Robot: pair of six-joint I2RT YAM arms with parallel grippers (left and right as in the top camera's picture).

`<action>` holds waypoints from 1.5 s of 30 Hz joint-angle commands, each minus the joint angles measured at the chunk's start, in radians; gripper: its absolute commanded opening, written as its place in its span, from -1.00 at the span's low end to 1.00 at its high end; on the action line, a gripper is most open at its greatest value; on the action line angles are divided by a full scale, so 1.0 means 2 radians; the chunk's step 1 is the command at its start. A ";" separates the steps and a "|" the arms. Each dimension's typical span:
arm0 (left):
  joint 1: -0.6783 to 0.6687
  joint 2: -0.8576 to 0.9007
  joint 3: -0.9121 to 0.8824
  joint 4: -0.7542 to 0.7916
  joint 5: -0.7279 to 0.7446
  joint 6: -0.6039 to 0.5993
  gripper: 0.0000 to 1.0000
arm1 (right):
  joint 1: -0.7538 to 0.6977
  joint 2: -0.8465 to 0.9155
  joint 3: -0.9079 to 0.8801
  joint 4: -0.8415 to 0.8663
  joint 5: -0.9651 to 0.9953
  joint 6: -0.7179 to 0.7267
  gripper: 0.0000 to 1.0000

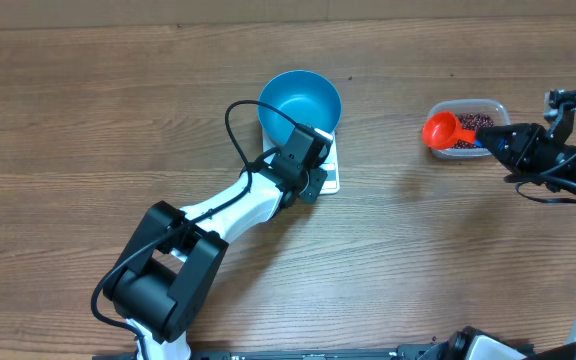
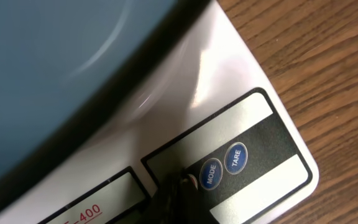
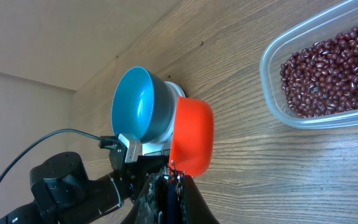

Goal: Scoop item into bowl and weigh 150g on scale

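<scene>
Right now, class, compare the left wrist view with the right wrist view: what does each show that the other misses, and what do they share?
Only the left wrist view shows the button panel of the scale up close: the MODE button and TARE button, with the shut left claw tip down beside MODE. Only the right wrist view shows the orange scoop gripped in the right claw, the clear tub of beans, and the left arm. Both show the blue bowl sitting on that scale, on the wooden table.

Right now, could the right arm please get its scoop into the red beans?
Probably yes: the right gripper holds the orange scoop by the open clear tub, and nothing covers the red beans.
</scene>
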 commanded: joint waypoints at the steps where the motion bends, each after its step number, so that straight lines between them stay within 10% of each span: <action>1: 0.000 -0.001 -0.007 -0.027 0.003 0.013 -0.91 | -0.002 -0.002 0.013 0.003 -0.006 -0.004 -0.92; 16: 0.000 -0.187 0.012 -0.138 0.092 0.050 -0.92 | -0.002 -0.002 0.013 -0.015 -0.014 -0.001 -0.93; 45: 0.000 -0.048 0.012 -0.056 0.023 0.073 -0.91 | -0.002 -0.002 0.013 -0.039 -0.008 -0.004 -0.93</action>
